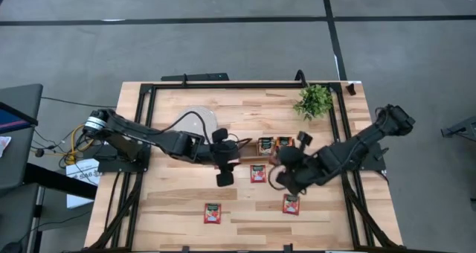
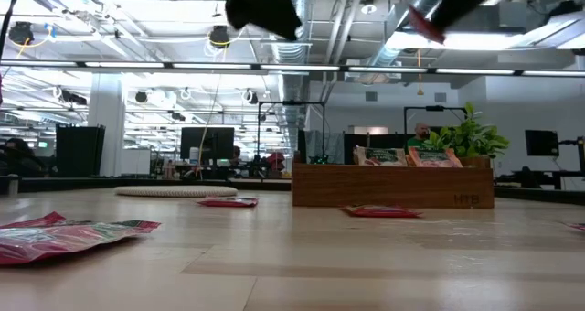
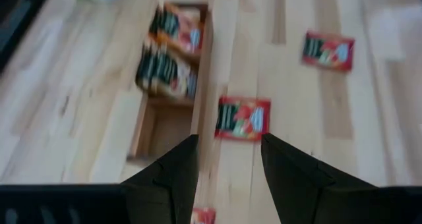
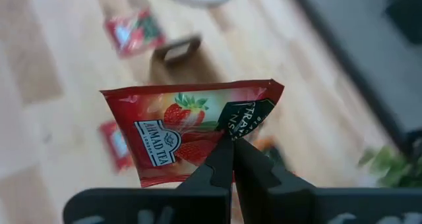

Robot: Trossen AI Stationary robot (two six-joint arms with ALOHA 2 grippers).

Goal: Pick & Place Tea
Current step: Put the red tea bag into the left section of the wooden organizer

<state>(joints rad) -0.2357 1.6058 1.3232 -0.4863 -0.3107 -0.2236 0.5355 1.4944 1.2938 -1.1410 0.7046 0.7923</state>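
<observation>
A pale wood tabletop (image 1: 178,208) carries loose red tea sachets (image 1: 213,213) nearest. Mid-table, the right pincer (image 4: 232,140), clamped on a strawberry sachet (image 4: 178,135), holds it aloft, likely for the wooden tray (image 1: 274,145). The left pincer (image 3: 229,159) hovers empty, fingers parted.

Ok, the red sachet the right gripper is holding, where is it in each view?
High view: hidden under the right gripper.
Low view: the red sachet shows top right, hanging from above.
Left wrist view: not in it.
Right wrist view: centre, pinched at its edge.
Shared landmark: the plant, in the high, low and right wrist views.
</observation>
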